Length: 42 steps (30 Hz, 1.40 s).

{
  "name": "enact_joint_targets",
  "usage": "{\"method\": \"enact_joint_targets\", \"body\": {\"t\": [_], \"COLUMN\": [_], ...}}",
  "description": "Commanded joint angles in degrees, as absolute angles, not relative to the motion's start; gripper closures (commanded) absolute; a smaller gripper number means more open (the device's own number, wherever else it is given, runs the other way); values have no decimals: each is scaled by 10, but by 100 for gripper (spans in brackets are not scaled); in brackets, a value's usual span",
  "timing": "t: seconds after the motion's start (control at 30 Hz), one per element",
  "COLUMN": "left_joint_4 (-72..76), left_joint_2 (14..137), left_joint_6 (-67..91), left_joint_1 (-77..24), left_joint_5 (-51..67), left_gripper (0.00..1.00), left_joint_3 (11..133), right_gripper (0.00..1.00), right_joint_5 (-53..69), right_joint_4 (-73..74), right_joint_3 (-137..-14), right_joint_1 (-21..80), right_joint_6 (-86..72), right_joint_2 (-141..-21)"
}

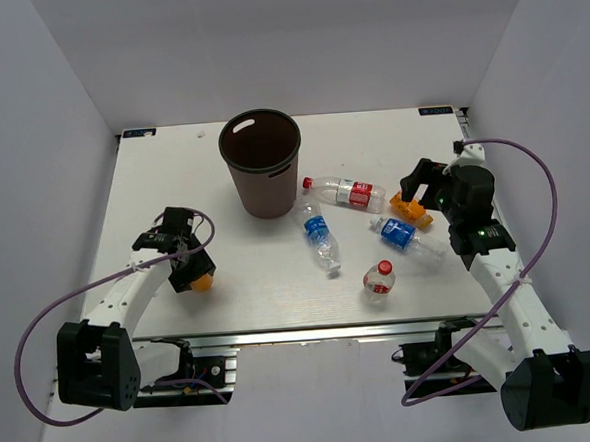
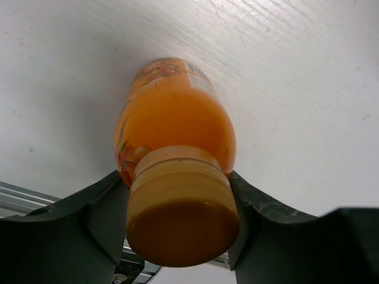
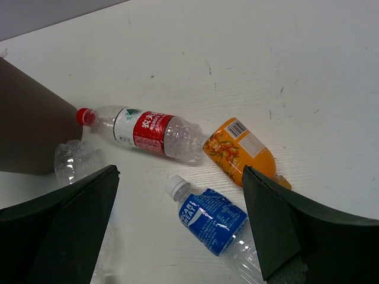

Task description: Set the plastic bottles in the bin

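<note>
Grip first, since it's nearest: the left gripper (image 2: 180,204) is clenched on a small orange plastic bottle with a tan screw cap (image 2: 174,124), pinching it around its wide body, below the neck. That bottle is at the near left of the white table (image 1: 153,190), and I can't tell if it's resting on the surface or just off it.

On the right side, a small clear bottle with a red label and red cap (image 1: 379,279) stands upright on its own, closest to the near edge. A bit further back, two crumpled clear bottles with blue labels lie on their sides, one mid-table (image 1: 321,237) and one under the right arm (image 1: 399,233).

The right gripper (image 3: 179,177) is spread wide with nothing in it, hanging over that cluster (my guess is it's lining up on the second orange bottle (image 3: 238,148)). That one lies just beside the lying red-label bottle (image 3: 148,131).

Farthest back is the round dark brown plastic bin (image 1: 262,178), upright with its mouth open. All six bottles are outside it.
</note>
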<state>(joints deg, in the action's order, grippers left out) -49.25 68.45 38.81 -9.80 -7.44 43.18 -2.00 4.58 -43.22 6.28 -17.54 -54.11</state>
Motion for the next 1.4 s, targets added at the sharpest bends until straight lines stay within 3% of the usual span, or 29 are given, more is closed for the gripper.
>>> {"method": "enact_joint_targets", "body": {"t": [0.0,0.17,0.3,0.6,0.73,0.9,1.13,1.17,1.2,1.23,1.27,1.37], "left_joint_4": [-480,-490,-480,-311,-260,-274,-354,-366,-369,-369,-364,-357], "left_joint_2": [684,674,636,616,699,844,963,972,983,986,987,985], "left_joint_6": [381,367,355,367,360,331,308,308,308,309,310,304], "left_joint_1": [-96,-96,-95,-96,-102,-152,-199,-201,-201,-203,-205,-215], "left_joint_5": [-65,-55,-37,40,100,54,-36,-40,-40,-41,-43,-48], "left_gripper": [46,66,74,74,77,77,65,59,30,10,2,2], "left_joint_3": [439,471,526,703,787,944,1066,1071,1074,1076,1076,1092], "right_gripper": [11,11,11,11,11,11,11,11,11,11,11,11], "right_joint_5": [-28,-26,-10,22,18,19,14,13,14,16,18,18], "right_joint_4": [26,25,15,7,6,8,18,18,18,19,20,32], "right_joint_3": [-433,-433,-428,-431,-428,-430,-437,-436,-437,-438,-441,-450], "right_joint_1": [62,62,62,62,62,62,62,62,62,62,62,62], "right_joint_6": [-167,-167,-166,-160,-160,-155,-152,-152,-152,-152,-152,-152], "right_joint_2": [-540,-534,-531,-534,-533,-529,-540,-543,-545,-546,-549,-552]}}
